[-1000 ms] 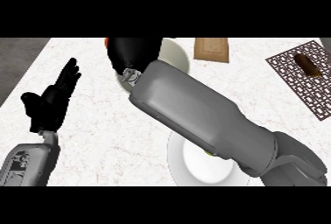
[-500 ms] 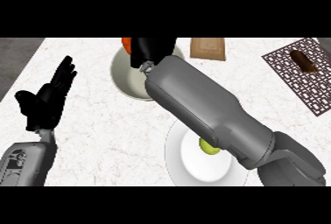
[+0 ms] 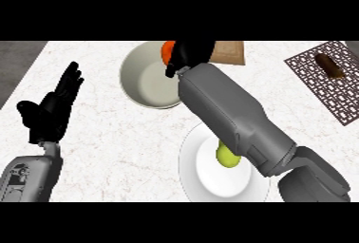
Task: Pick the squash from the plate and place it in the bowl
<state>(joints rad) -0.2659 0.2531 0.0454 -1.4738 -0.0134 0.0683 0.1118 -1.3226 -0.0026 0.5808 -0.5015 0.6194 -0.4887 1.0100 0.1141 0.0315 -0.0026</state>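
Observation:
The cream bowl [image 3: 148,78] stands at the back middle of the counter. My right hand [image 3: 191,51] hovers over its far right rim, fingers curled round the orange squash [image 3: 167,50], which is mostly hidden by the hand. The grey right forearm crosses the white plate [image 3: 210,182] at the front. A yellow-green fruit [image 3: 228,157] lies on that plate, half covered by the arm. At the left edge my left hand [image 3: 51,110] rests open, fingers up, holding nothing.
A brown lattice mat [image 3: 324,89] lies at the right with a dark brown item [image 3: 329,65] on it. A tan board [image 3: 230,52] sits to the right of the bowl. The counter's dark edge [image 3: 20,59] runs along the far left.
My right hand has carried the squash to the right along the bowl's far rim. The forearm swung with it, uncovering most of the bowl. The left hand has stayed put.

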